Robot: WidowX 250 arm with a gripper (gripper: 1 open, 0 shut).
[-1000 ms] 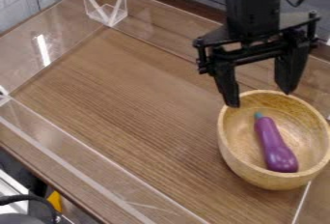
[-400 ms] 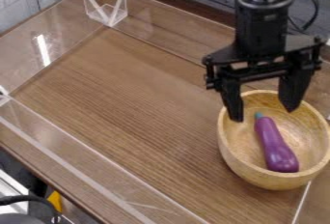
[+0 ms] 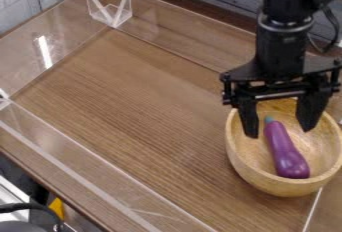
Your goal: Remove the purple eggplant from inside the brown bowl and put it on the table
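Note:
The purple eggplant (image 3: 285,149) lies inside the brown bowl (image 3: 241,156) at the right front of the table (image 3: 134,106), its green stem end pointing away from the camera. My black gripper (image 3: 281,124) hangs open just over the bowl's far half. One fingertip is at the bowl's left inner wall and the other near its right rim, with the eggplant's stem end between and slightly below them. Nothing is held.
Low clear acrylic walls (image 3: 80,166) run along the table's left and front edges. A folded clear acrylic piece (image 3: 110,8) stands at the back left. The bowl sits close to the table's right front corner.
The gripper has moved right and down toward the bowl, from beside its far left rim to directly over the eggplant's stem end. Its jaws stayed open. The eggplant and bowl have not moved.

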